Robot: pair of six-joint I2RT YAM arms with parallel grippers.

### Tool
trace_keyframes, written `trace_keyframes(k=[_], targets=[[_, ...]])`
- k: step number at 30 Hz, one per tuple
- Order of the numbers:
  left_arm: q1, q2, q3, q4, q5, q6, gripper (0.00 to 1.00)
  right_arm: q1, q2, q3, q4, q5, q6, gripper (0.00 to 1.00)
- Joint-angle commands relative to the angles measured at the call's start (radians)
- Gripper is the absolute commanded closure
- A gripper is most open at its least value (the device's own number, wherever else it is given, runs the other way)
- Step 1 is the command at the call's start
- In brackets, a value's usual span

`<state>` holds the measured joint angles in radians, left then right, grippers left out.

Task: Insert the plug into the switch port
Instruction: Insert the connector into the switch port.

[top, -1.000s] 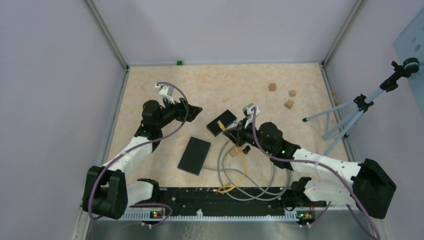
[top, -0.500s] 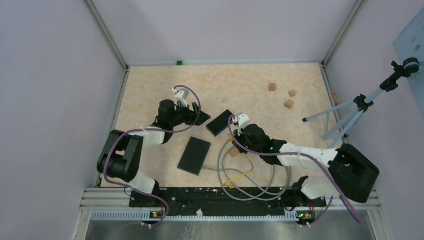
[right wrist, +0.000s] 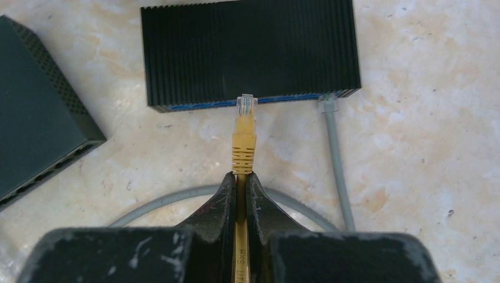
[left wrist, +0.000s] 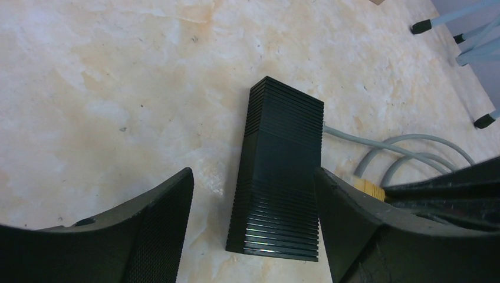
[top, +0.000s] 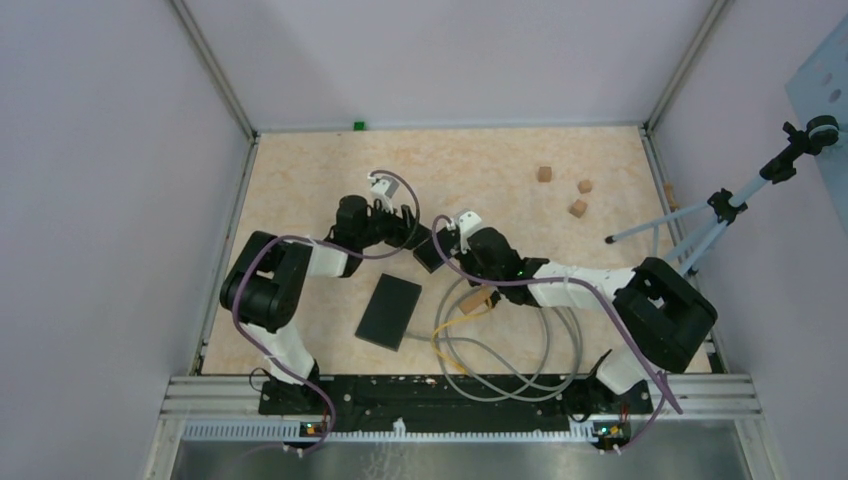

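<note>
Plug: its clear tip sits right at the blue-edged port face of the switch, lined up square. I can't tell whether it has entered a port, but the whole connector shows, so I judge it unseated.
Right gripper: clenched on the yellow cable, just behind the plug's boot.
Left gripper: jaws spread, straddling the switch across its narrow width. The finger on the cable side looks to touch it, while the other stands off with bare table between. It grips nothing.
Switch position: flat on the table between my two grippers. A grey cable is already plugged into the same face, near the plug.
Plug handling: light, hard plastic, and I reckon the latch tab is fragile. The cord is springy, so I'd hold close behind the boot, or it will buckle under the push.
Switch handling: a light ribbed box that I expect to skid on this smooth top. I'd brace it by its long sides.
Second black box: lies near, apart from the switch.
</note>
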<state>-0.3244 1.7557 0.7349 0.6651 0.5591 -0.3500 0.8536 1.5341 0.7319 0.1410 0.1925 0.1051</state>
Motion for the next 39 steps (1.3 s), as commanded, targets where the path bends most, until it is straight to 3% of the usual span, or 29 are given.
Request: trace_keyframes(k=[1, 19, 24, 39], targets=[[-0.010, 0.031, -0.038, 0.153, -0.013, 0.006, 0.21, -0.071, 0.028, 0.055, 0.045, -0.085, -0.012, 1.00], [-0.042, 0.086, 0.000, 0.100, -0.037, -0.008, 0.22, -0.147, 0.171, 0.127, 0.014, -0.214, -0.055, 1.00], [-0.053, 0.088, -0.014, 0.095, -0.043, -0.020, 0.24, -0.173, 0.165, 0.129, 0.065, -0.247, -0.083, 1.00], [-0.074, 0.100, -0.012, 0.067, -0.084, -0.029, 0.28, -0.174, 0.043, 0.085, -0.110, -0.244, -0.101, 1.00]])
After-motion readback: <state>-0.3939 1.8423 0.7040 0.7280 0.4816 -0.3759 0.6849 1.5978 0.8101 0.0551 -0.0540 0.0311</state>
